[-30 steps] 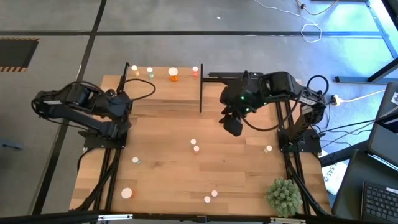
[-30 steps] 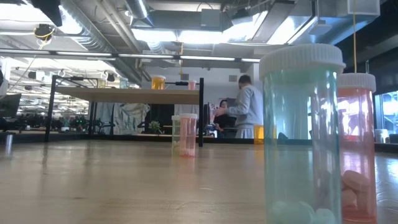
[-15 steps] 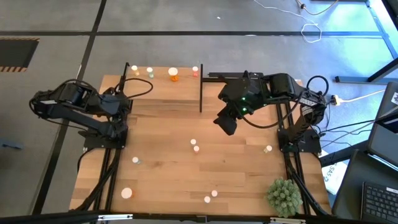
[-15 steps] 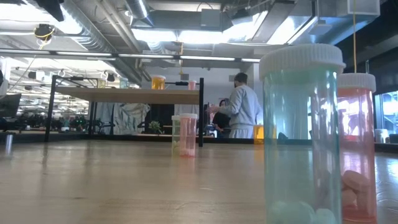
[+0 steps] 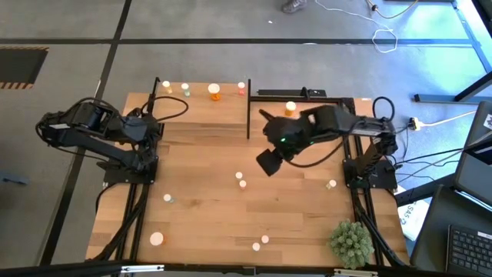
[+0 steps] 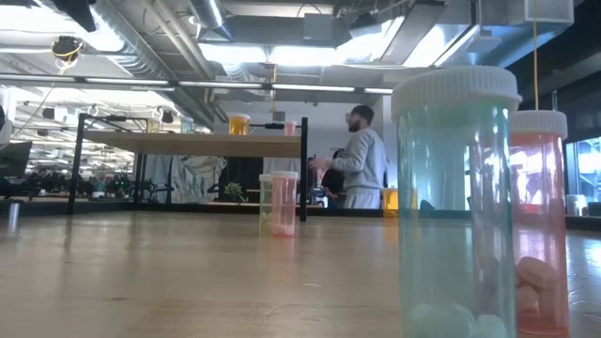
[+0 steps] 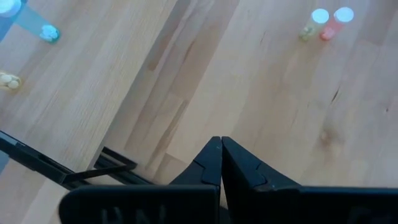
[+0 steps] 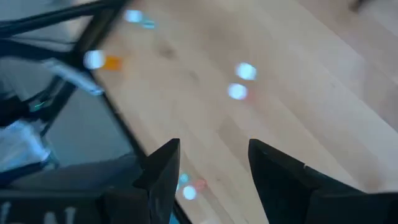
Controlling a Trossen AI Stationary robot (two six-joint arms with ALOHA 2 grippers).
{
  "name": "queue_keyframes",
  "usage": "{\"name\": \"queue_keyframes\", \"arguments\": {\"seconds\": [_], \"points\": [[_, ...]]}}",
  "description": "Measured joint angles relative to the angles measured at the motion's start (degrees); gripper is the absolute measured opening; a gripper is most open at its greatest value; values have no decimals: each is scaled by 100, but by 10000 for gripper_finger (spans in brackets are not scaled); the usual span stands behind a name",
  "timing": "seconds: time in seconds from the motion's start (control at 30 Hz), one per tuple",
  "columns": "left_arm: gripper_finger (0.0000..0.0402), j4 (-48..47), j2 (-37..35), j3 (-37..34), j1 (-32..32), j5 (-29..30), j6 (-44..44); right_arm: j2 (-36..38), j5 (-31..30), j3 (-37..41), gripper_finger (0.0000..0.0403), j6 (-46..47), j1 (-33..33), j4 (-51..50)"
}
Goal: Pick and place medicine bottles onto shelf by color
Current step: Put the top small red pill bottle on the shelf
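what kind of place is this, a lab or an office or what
Probably a robotics lab inside an open-plan workspace: exposed ceiling ducts overhead, a person standing at desks beyond the wooden table, and loose cables on the floor.

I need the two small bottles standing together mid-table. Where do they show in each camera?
High view: the bottle pair sits at table centre, just below-left of the right gripper.
Low view: centre, pale green and reddish, in front of the shelf's right post.
Left wrist view: upper right corner.
Right wrist view: upper middle, blurred.
Shared landmark: the shelf in the high, low and left wrist views; the right wrist view shares only the tabletop.
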State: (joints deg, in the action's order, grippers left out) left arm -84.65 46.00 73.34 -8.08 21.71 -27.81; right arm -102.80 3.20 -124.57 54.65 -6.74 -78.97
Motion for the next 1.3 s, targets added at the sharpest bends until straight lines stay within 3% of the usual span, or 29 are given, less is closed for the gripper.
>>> {"name": "queue_keyframes", "arguments": {"seconds": [0.27, 0.67, 1.0, 1.3], "points": [[0, 29, 0, 0, 0, -7, 149, -4, -46, 1641, 193, 1623, 13, 731], [0, 34, 0, 0, 0, -47, 289, -4, 137, 3422, 191, 2327, -11, 3730], [0, 77, 0, 0, 0, -170, 290, 0, -397, 3687, 156, 2566, -202, 3843], [0, 77, 0, 0, 0, -170, 293, 0, -597, 3685, 154, 1741, -219, 3858]]}}
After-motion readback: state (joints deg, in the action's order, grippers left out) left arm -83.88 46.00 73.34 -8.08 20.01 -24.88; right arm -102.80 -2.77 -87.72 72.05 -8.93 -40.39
